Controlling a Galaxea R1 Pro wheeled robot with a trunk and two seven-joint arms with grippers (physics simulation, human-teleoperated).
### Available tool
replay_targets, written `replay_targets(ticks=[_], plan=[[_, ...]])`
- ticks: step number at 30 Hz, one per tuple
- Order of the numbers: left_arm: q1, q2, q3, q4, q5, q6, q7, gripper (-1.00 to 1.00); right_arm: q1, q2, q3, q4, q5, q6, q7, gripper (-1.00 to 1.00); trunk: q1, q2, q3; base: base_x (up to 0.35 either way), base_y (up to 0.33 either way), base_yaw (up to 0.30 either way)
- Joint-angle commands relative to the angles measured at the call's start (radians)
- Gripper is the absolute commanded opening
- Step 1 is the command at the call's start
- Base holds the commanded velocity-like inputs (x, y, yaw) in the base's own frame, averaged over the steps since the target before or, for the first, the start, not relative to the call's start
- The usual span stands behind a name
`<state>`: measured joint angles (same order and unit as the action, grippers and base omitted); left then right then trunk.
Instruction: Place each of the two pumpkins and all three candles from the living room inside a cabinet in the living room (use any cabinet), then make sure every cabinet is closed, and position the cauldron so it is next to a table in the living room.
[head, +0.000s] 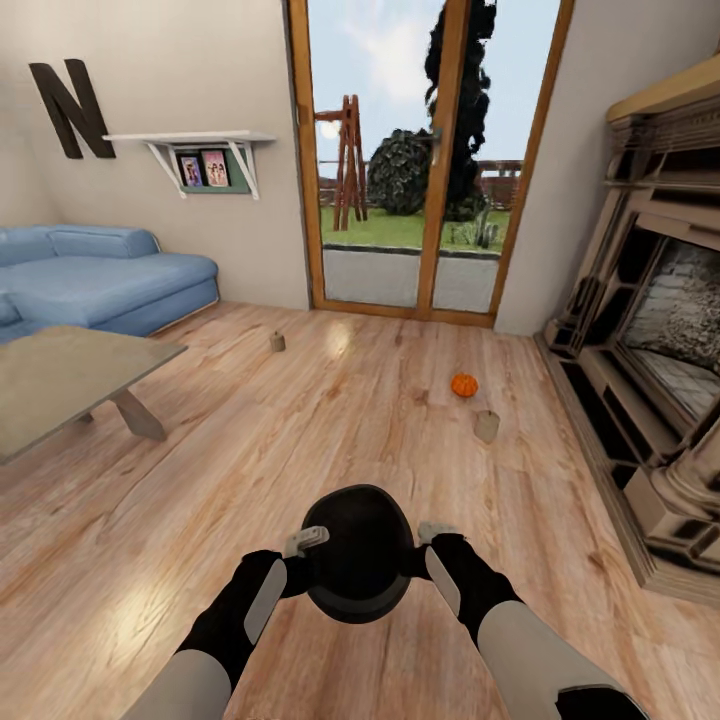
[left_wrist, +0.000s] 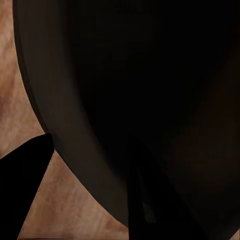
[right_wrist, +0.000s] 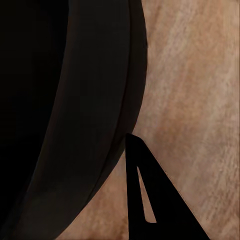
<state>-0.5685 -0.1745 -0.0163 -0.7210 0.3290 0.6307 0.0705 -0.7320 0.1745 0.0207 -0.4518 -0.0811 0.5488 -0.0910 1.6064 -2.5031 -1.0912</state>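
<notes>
The round black rigid cauldron, judged heavy and smooth-walled, is held above the wooden floor between the left tool and right tool, each closed on a side lug, the recommended holding points.

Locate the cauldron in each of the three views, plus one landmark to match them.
Head view: the cauldron sits low at centre, a black round body between the two arms.
Left wrist view: the cauldron is the dark curved mass over most of the picture.
Right wrist view: the cauldron is the dark curved mass.
Shared landmark: the wooden floor, beside the cauldron in both wrist views.
</notes>
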Motion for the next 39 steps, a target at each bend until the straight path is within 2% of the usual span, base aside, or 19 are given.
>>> replay_targets(ticks=[1,14,27,39], plan=[[0.0,0.0,0.001,0.001,-0.024,0.003,0.003,-1.0,-0.001,0.0,0.013,-0.019,-0.028,-0.003,0.04,-1.0,0.0,0.0,0.0,0.0,0.0,0.291],[0.0,0.0,0.001,0.0,-0.024,0.004,0.003,-1.0,0.0,0.0,0.013,-0.019,-0.028,-0.003,0.04,-1.0,0.0,0.0,0.0,0.017,0.0,0.291],[0.0,0.0,0.001,0.001,-0.024,0.004,0.003,-1.0,-0.001,0.0,0.013,-0.019,-0.028,-0.003,0.04,-1.0,0.0,0.0,0.0,0.252,0.0,0.289],[-0.001,0.0,0.001,0.0,-0.023,0.004,0.003,-1.0,-0.001,0.0,0.013,-0.019,-0.028,-0.003,0.04,-1.0,0.0,0.0,0.0,0.305,0.0,0.037]])
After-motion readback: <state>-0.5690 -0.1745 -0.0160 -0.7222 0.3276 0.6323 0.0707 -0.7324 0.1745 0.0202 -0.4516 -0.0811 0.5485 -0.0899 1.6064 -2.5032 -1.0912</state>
